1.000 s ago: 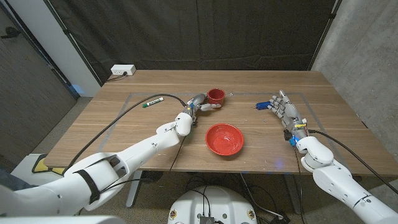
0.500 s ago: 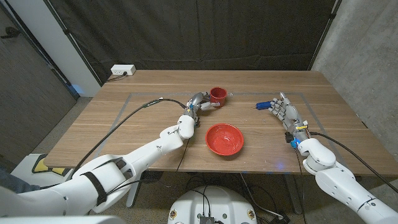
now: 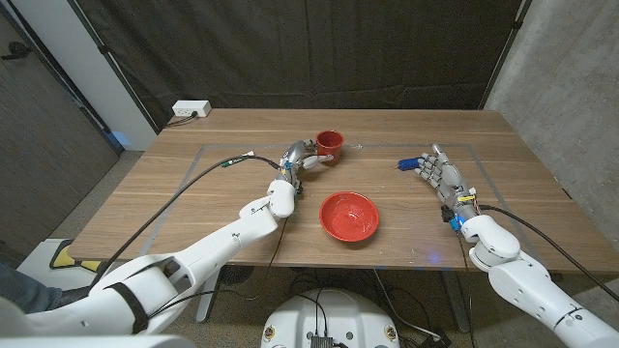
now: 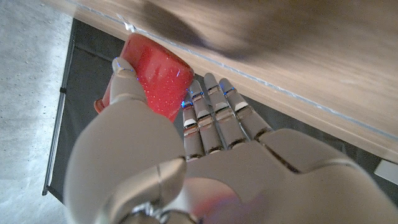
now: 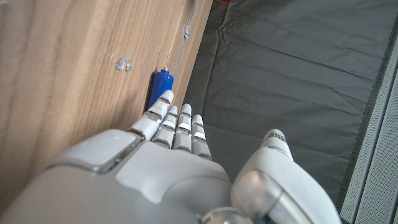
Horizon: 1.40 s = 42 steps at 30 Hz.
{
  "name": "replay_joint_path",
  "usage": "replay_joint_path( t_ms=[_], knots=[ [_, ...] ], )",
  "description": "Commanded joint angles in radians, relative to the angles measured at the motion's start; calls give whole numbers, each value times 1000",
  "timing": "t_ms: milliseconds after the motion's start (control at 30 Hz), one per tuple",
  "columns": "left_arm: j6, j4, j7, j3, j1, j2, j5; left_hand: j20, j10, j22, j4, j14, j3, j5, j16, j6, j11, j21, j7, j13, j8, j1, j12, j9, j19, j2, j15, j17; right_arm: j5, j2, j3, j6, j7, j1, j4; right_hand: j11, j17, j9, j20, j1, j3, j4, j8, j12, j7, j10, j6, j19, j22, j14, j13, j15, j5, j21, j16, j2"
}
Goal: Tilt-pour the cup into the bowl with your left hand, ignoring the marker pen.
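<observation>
Cup (image 3: 329, 143), red, is held just off the table past the red bowl (image 3: 349, 215) in the head view, the left hand (image 3: 298, 156) gripping its side; the right hand (image 3: 443, 176) waits open. Left wrist view: thumb and fingers (image 4: 214, 118) wrap the speckled cup (image 4: 155, 71).

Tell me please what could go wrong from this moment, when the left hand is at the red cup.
1. The left hand holds the red cup from one side; the cup could slip when lifted further or tilted.
2. The red bowl is apart from the cup, nearer the robot, so an early tilt might pour on the wooden table.
3. The marker pen lies beside the left arm, which might brush it.
</observation>
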Motion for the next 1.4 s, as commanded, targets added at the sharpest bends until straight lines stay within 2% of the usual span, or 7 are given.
replay_joint_path(
  t_ms=[33, 233, 567, 867, 1067, 1200, 1400],
  knots=[
    [109, -225, 67, -95, 110, 109, 15, -49, 73, 3, 91, 14, 101, -3, -7, 203, -56, -4, -53, 1, 17, 114, -4, 3, -2, 105, -98, 1, -12, 19, -25, 7, 10, 34, 23, -1, 3, 3, 1, 5, -3, 0, 5, 10, -4, 10, 8, 11, 4, 7, 4, -4, 7, 3, 6, 9],
    [137, -298, 90, -125, 157, 148, 40, -50, 73, 3, 93, 15, 111, -3, -10, 200, -51, -6, -49, 2, 11, 119, -9, 3, -4, 108, -99, 1, -25, 22, -33, 4, 0, 45, 16, -2, 3, 3, 0, 5, -3, 0, 5, 10, -3, 10, 7, 12, 4, 7, 4, -4, 7, 3, 5, 10],
    [177, -414, 108, -199, 247, 212, 42, -56, 74, 2, 97, 17, 125, -4, -16, 199, -42, -8, -46, 2, 3, 126, -17, 4, -1, 106, -96, 1, -45, 3, -21, -17, -35, 41, -37, -1, 3, 3, -1, 5, -3, 0, 5, 9, -3, 9, 8, 12, 4, 7, 4, -4, 6, 3, 5, 10],
    [214, -478, 149, -243, 315, 225, 47, -59, 73, 2, 102, 19, 132, -6, -20, 200, -40, -10, -45, 3, -4, 126, -24, 4, 1, 98, -92, 1, -19, -7, -3, -6, -2, 38, -20, -2, 3, 3, -1, 5, -3, 0, 5, 9, -1, 9, 9, 12, 4, 7, 4, -5, 6, 3, 5, 10],
    [231, -535, 158, -258, 345, 250, 78, -58, 73, 2, 105, 17, 136, -7, -24, 200, -43, -13, -45, 3, -10, 125, -29, 5, 1, 93, -91, 1, -17, -29, 14, -6, 5, 17, -46, -2, 3, 3, -2, 5, -4, 0, 5, 9, 0, 9, 8, 12, 4, 6, 4, -5, 6, 3, 4, 10],
    [218, -570, 151, -279, 373, 277, 79, -59, 75, 2, 107, 16, 138, -8, -26, 203, -47, -14, -45, 4, -11, 125, -31, 5, 0, 92, -91, 1, -39, -19, 18, 8, -28, -5, -68, -1, 3, 3, -2, 5, -4, 0, 5, 9, -1, 9, 8, 12, 4, 6, 4, -5, 6, 2, 4, 10],
    [178, -619, 149, -326, 447, 332, 73, -61, 79, 2, 109, 17, 142, -9, -28, 207, -46, -16, -45, 4, -15, 125, -34, 5, 1, 89, -94, 2, -67, 8, 0, 10, -63, -12, -73, -2, 3, 3, -2, 5, -4, 0, 5, 9, 0, 9, 8, 12, 4, 6, 4, -6, 6, 2, 4, 10]
  ],
)
